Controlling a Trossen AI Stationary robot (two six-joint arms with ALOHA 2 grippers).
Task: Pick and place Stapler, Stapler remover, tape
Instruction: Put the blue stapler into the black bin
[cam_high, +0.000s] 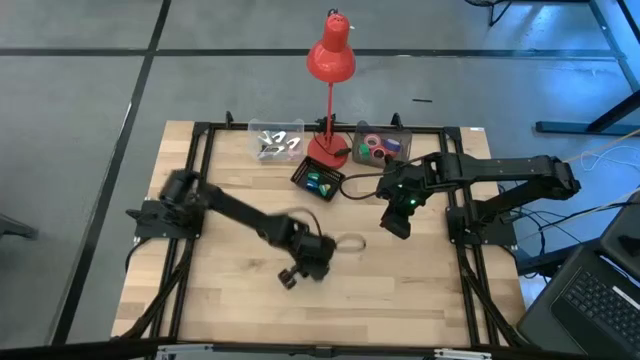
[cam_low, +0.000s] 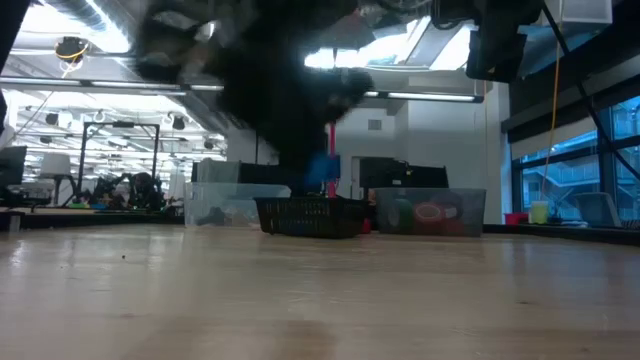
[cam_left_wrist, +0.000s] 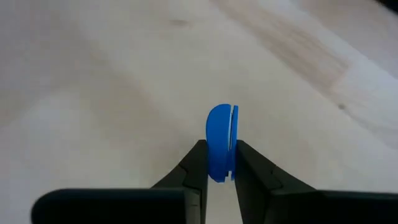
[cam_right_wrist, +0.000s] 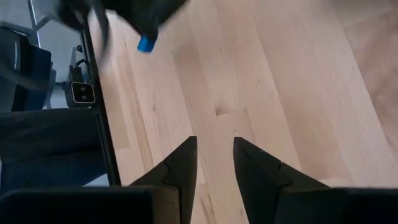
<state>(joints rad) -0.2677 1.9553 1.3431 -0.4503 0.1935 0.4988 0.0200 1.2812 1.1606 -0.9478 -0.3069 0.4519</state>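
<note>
My left gripper hangs over the middle of the table, shut on a small solid blue piece with a rounded end and a slit down it, a stapler as far as I can tell. The right wrist view shows that piece below the blurred left arm. My right gripper is open and empty above the table's right half. The tape rolls, red, green and purple, lie in a clear box at the far edge. My left gripper pinches the blue piece between its two fingers, at the piece's lower part. The rounded end stands out past the fingertips. The piece is lifted clear of the table.
Along the far edge stand a clear box of silvery pieces, a black basket with green and blue pieces, the tape box and a red desk lamp. Bare wood lies near the front edge.
</note>
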